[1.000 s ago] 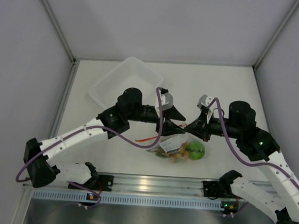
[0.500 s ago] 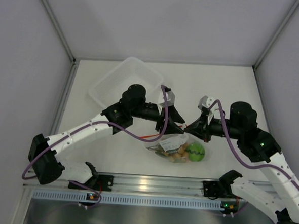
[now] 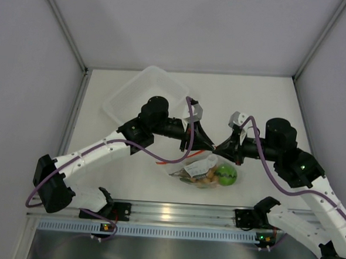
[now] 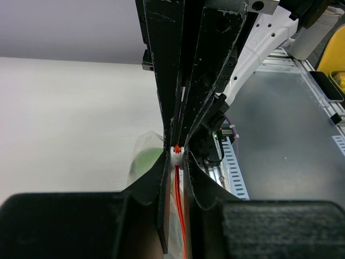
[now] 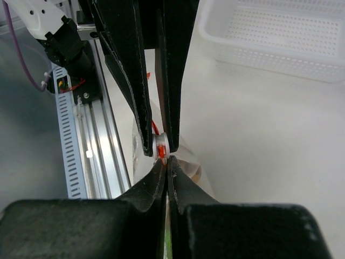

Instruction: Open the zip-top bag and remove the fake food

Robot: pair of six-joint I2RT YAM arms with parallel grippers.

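The zip-top bag lies near the front edge, lifted at its mouth. Inside it I see the fake food: a green ball and tan-brown balls. My two grippers meet tip to tip above the bag. The left gripper is shut on the white slider of the red-orange zip strip. The right gripper is shut on the bag's zip edge just beside the slider. In the top view the left gripper and right gripper nearly touch.
A rigid clear tray stands at the back left, also seen as a white perforated tray in the right wrist view. The aluminium rail with the arm bases runs along the near edge. Grey walls enclose the table.
The left gripper stayed almost in place, and its jaws closed on the white slider. The right gripper kept its hold; the bag barely shifted.
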